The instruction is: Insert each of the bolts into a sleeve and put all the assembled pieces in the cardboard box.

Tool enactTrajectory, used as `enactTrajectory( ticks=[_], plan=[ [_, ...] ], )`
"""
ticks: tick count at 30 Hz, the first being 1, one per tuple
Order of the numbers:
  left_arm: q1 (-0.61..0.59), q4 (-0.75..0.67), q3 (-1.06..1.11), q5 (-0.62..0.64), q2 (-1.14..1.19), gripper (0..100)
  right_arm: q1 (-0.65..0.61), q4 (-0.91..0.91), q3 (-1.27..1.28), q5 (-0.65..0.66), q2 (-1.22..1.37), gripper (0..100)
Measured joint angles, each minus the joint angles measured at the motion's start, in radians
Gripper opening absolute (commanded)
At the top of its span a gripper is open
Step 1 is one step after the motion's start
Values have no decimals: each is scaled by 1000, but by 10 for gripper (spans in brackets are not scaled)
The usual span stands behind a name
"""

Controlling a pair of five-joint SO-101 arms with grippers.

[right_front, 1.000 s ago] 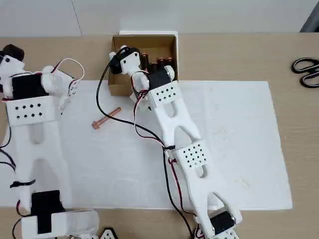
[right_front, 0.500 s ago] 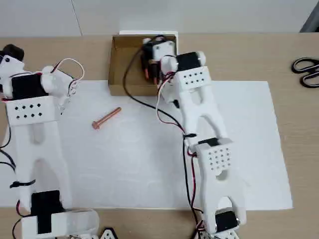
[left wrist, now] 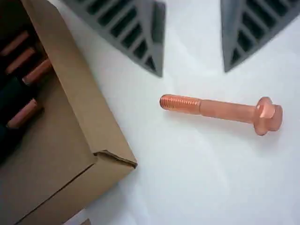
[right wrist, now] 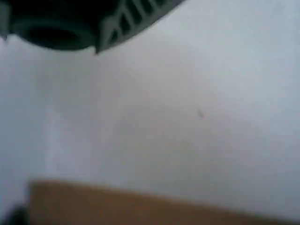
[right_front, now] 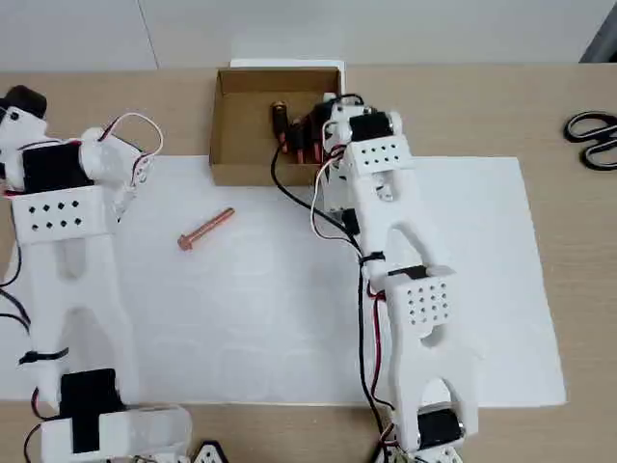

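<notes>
A lone copper bolt (right_front: 205, 230) lies on the white sheet (right_front: 463, 251), in front of the cardboard box (right_front: 224, 125). The left wrist view has this bolt (left wrist: 220, 110) just past my left gripper (left wrist: 192, 69), whose grey fingers stand open and apart from it. Several copper bolts in black sleeves (right_front: 293, 135) lie in the box's right half, and the box corner (left wrist: 79, 136) also comes into the left wrist view. My left gripper (right_front: 130, 178) hangs at the sheet's left edge. My right gripper (right_front: 333, 125) is over the box's right wall.
Black-handled scissors (right_front: 593, 135) lie on the wooden table at the far right. The sheet's right half is bare. The right wrist view has white sheet and a strip of the box's wall.
My right arm has swung from the box's left part to its right wall, uncovering the assembled pieces inside. The left arm and the loose bolt have not moved.
</notes>
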Motion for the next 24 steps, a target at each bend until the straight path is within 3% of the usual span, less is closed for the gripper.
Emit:
enactTrajectory(
  ticks=[7, 24],
  plan=[
    [0, 0, 0, 0, 0, 83, -6, -28, 0, 0, 18, 95],
    [0, 0, 0, 0, 0, 83, -6, -28, 0, 32, 18, 80]
  ],
)
